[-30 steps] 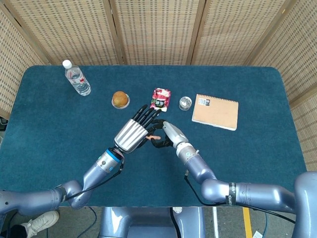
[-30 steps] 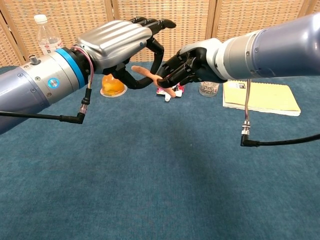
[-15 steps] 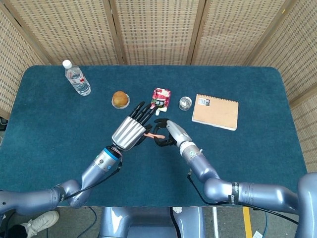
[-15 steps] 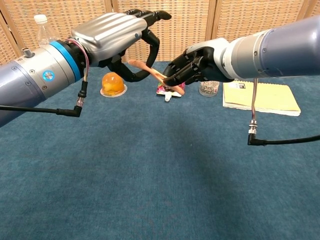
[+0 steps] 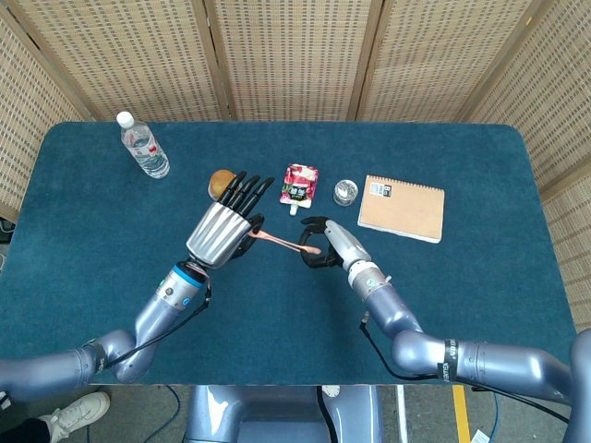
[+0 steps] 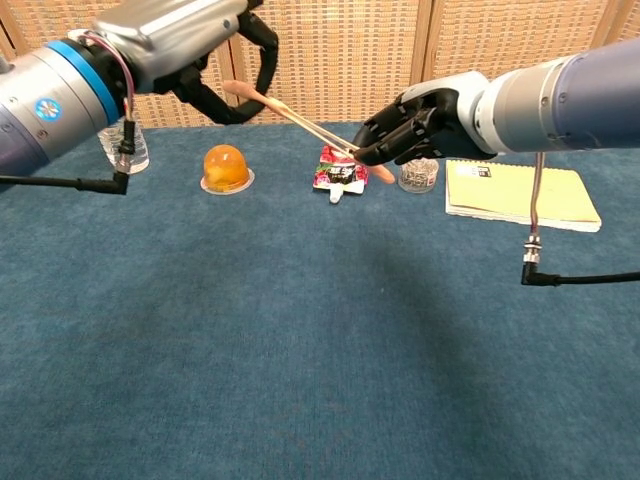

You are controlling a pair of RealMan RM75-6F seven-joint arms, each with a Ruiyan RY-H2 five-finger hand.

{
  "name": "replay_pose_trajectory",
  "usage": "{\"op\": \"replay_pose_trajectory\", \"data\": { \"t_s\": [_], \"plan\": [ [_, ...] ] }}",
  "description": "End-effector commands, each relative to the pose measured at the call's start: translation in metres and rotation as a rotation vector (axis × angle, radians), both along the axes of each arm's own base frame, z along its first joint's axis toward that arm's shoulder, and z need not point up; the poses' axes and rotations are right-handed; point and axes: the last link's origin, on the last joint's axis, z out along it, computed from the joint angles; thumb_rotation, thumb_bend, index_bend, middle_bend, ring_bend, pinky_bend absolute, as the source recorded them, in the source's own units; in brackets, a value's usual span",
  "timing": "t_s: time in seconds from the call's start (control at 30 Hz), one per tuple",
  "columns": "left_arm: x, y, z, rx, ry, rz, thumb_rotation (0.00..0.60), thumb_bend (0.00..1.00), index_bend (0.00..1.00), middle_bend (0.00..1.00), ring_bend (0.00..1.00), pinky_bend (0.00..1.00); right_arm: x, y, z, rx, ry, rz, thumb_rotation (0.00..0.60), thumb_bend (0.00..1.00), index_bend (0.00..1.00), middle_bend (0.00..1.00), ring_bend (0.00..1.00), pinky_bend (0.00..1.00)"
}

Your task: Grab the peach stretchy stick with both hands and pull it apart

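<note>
The peach stretchy stick (image 5: pixel 280 242) (image 6: pixel 300 122) hangs in the air above the table, drawn out into a thin strand. My left hand (image 5: pixel 224 226) (image 6: pixel 190 45) pinches its left end, with the long fingers held straight. My right hand (image 5: pixel 325 244) (image 6: pixel 420 125) grips the other end, and a short peach stub pokes out past its fingers in the chest view. The two hands are well apart, left one higher in the chest view.
On the blue table (image 5: pixel 92 240) lie a water bottle (image 5: pixel 142 146), an orange jelly cup (image 6: pixel 226 167), a red snack pouch (image 5: pixel 298 183), a small round tin (image 5: pixel 345 192) and a tan notebook (image 5: pixel 402 208), all behind the hands.
My left hand has moved left and up, my right hand slightly right. The stick between them has lengthened from a short thick piece into a thin taut strand.
</note>
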Motion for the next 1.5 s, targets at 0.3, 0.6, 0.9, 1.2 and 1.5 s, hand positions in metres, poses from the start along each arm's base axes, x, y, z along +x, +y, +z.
{"op": "replay_pose_trajectory", "data": {
  "t_s": [0.3,0.6,0.9,1.2,1.5],
  "plan": [
    [-0.041,0.02,0.074,0.141,-0.058,0.101,0.6,0.54,0.78,0.0,0.0,0.0,-0.034,0.001,0.027,-0.037,0.004,-0.054,0.6,0.63,0.67,0.25,0.0,0.03],
    [-0.097,0.04,0.156,0.262,-0.106,0.26,0.6,0.55,0.79,0.0,0.0,0.0,-0.098,0.02,0.062,-0.059,0.039,-0.117,0.6,0.63,0.68,0.25,0.0,0.03],
    [-0.148,0.067,0.195,0.284,-0.178,0.425,0.6,0.55,0.79,0.0,0.0,0.0,-0.203,0.066,0.114,-0.086,0.143,-0.261,0.6,0.63,0.68,0.25,0.0,0.03],
    [-0.156,0.078,0.197,0.283,-0.186,0.437,0.6,0.55,0.79,0.0,0.0,0.0,-0.258,0.105,0.155,-0.135,0.127,-0.331,0.6,0.63,0.68,0.26,0.0,0.04],
    [-0.147,0.083,0.205,0.296,-0.169,0.418,0.6,0.55,0.79,0.0,0.0,0.0,-0.289,0.14,0.193,-0.182,0.111,-0.352,0.6,0.63,0.69,0.26,0.0,0.03]
  ]
}}
